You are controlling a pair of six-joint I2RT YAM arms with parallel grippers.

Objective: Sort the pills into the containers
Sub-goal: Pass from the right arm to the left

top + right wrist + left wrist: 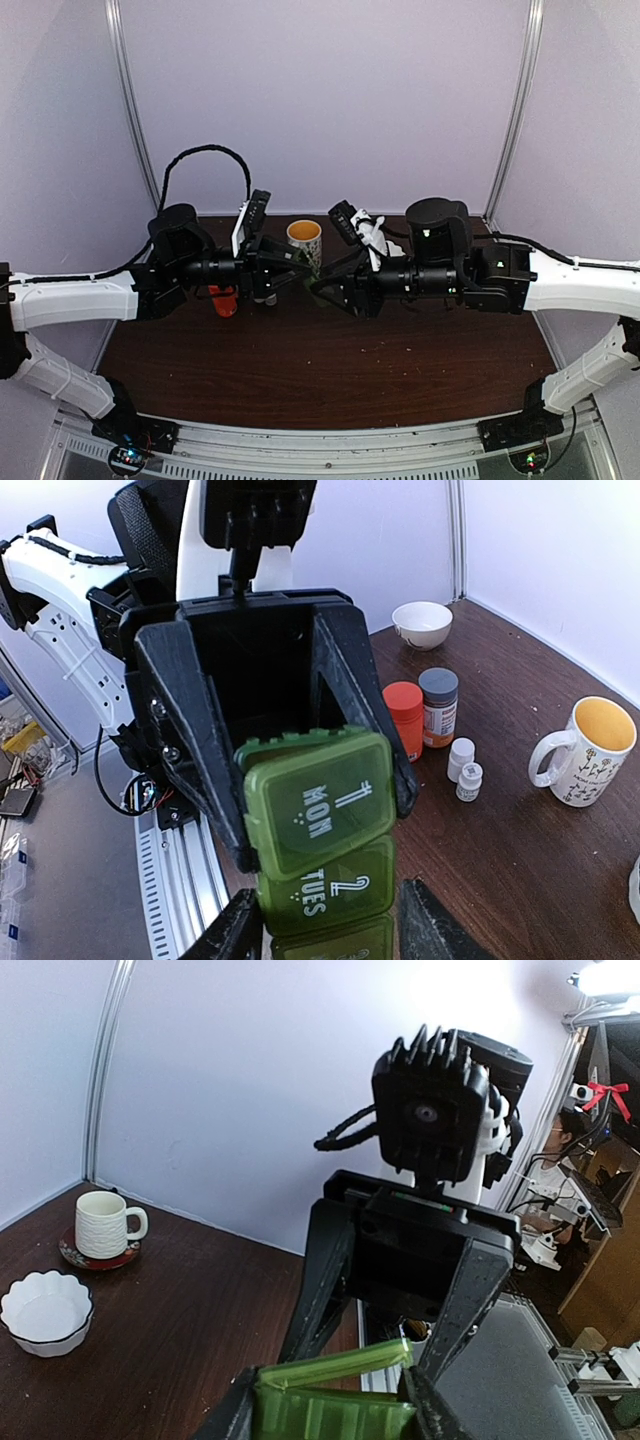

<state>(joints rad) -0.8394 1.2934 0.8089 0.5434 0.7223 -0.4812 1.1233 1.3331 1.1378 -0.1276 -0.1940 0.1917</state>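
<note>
A dark-green rectangular plastic pill box [320, 815], its MON lid raised, hangs above the brown wooden desk [330, 370] between the two arms. The left tool [330, 1422] clamps one end. The right tool [325, 930] straddles the other end; whether it grips cannot be told.

Both arms reach level toward the centre, left claw [298, 268] clamping the pill box [320, 820], right claw [330, 920] flanking it.
</note>
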